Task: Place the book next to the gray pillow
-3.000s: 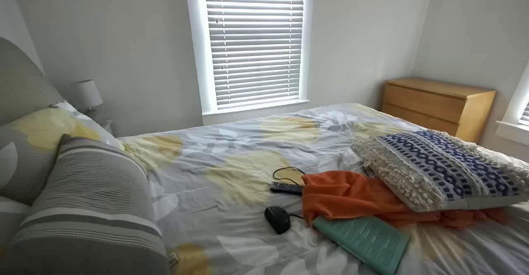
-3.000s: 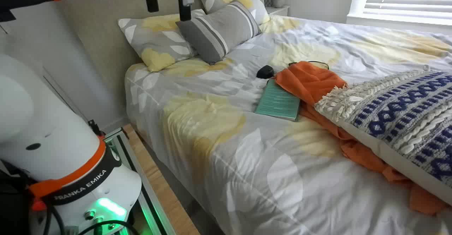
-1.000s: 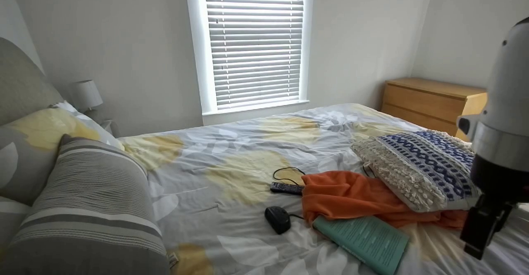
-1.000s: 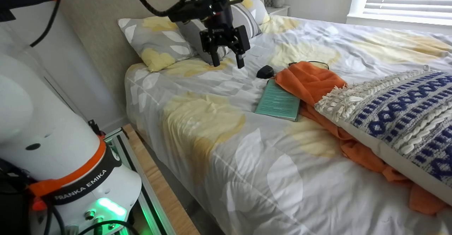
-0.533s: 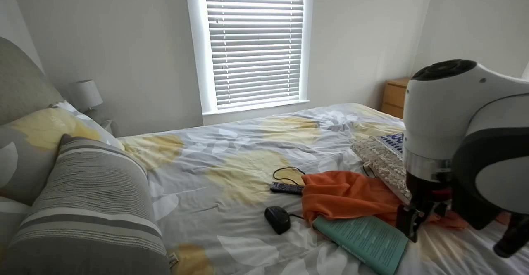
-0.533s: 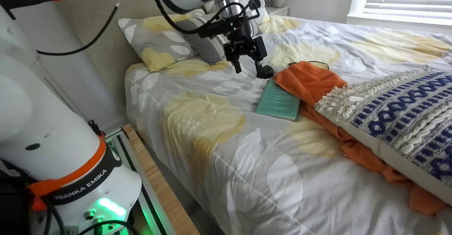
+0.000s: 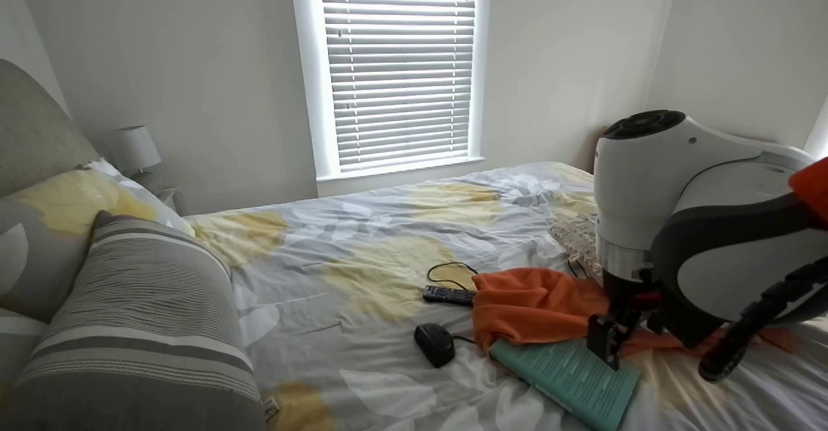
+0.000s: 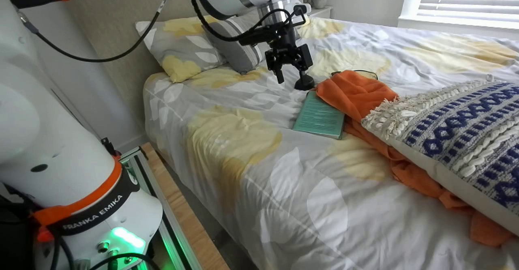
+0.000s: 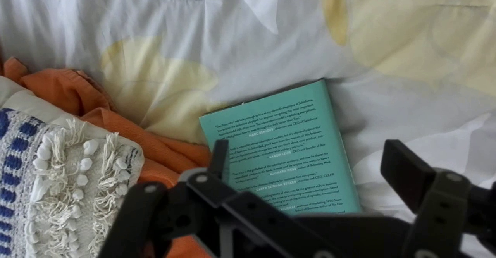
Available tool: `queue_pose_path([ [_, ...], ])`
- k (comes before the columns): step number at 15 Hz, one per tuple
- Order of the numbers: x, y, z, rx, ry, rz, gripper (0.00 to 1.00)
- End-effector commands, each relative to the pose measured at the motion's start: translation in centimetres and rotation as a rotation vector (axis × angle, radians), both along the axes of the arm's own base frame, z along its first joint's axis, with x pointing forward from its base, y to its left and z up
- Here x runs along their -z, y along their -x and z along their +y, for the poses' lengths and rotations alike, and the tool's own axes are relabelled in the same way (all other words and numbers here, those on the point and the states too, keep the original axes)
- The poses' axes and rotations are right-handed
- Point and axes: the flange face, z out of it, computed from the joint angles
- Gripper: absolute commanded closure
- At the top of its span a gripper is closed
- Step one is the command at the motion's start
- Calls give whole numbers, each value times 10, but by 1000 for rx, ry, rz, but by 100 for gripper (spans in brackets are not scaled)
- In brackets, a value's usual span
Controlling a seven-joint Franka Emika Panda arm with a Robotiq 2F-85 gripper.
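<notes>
The teal-green book (image 7: 569,386) lies flat on the bed, one end under the orange cloth. It also shows in an exterior view (image 8: 318,118) and in the wrist view (image 9: 285,130). The gray striped pillow (image 7: 142,314) leans against the floral pillows at the head of the bed; the arm partly covers it in an exterior view (image 8: 237,47). My gripper (image 8: 291,80) is open and empty, above the bed. In the wrist view the open fingers (image 9: 306,149) straddle the book's one long edge, one finger over the cover and one over the sheet, with the book below them.
The orange cloth (image 7: 530,308) touches the book. A black mouse (image 7: 435,344) and a remote (image 7: 448,295) lie beside the cloth. The blue-white knit pillow (image 8: 458,128) rests on the cloth. A floral pillow (image 8: 182,39) stands behind the gray pillow.
The arm has come into view and moved over the bed toward the book, lowering the open gripper. Its motion in the last half second is smaller. The book and pillows have not moved.
</notes>
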Motion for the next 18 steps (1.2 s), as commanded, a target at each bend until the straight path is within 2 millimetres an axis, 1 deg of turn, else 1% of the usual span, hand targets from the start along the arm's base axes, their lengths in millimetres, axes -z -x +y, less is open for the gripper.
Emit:
queue_pose_path([
  [1,0,0,0,0,0,0,0],
  [4,-1,0,0,0,0,0,0],
  [5,3,-3,4,2,17,-4,0],
  [6,9,-9,7,-13,91,-47,0],
  [9,26,-15,28,-101,186,-72,0],
  [11,38,-19,45,-133,201,-98,0],
  [13,52,-23,61,-126,206,-121,0],
  [15,66,-26,71,-109,219,-149,0],
  [18,94,-25,78,-100,260,-159,0],
])
